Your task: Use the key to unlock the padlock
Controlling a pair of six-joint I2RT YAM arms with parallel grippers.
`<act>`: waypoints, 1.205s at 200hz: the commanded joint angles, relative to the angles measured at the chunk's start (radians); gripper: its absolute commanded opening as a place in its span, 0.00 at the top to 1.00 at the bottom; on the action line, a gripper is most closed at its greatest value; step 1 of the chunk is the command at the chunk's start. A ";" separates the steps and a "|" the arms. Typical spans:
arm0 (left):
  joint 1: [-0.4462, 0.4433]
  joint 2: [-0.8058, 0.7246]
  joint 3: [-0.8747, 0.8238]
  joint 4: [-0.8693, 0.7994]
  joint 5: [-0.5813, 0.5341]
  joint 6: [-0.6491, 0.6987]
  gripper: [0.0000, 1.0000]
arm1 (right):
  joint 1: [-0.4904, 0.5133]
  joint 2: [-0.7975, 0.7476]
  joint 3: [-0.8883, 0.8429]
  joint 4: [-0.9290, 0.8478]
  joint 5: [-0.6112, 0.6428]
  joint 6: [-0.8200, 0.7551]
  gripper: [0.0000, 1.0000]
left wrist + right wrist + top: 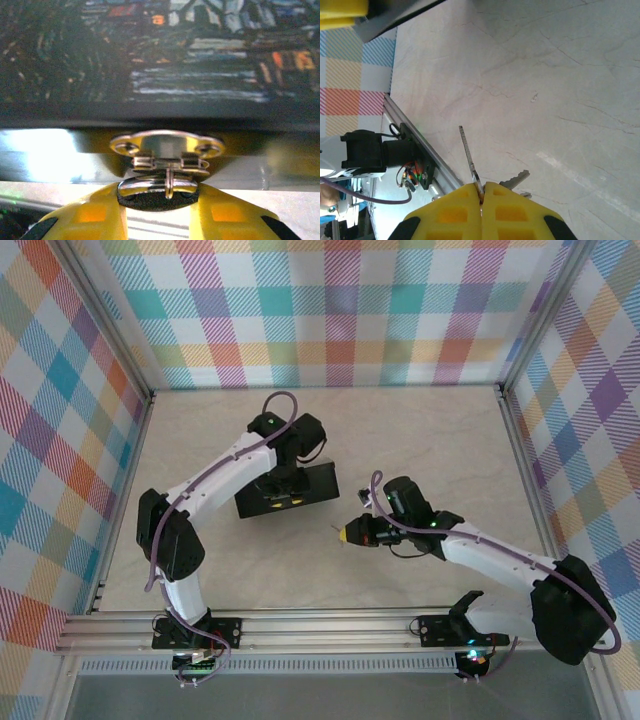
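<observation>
My right pincer is squeezing fully closed on the key (blade poking outward) above the desk, while my left pincer is pinching the padlock at the tin box's latch.

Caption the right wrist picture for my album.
The right tool, shut, pinches a thin silvery key above the pale table.

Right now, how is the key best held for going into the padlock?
Grip the key by its head end, pads on the two broad faces, coming from behind so the thin blade sticks out free ahead. The right gripper is shut on it that way.
</observation>
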 commanded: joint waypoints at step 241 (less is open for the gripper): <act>0.039 0.053 0.168 -0.180 0.454 -0.130 0.95 | -0.003 -0.066 0.160 -0.181 -0.072 0.028 1.00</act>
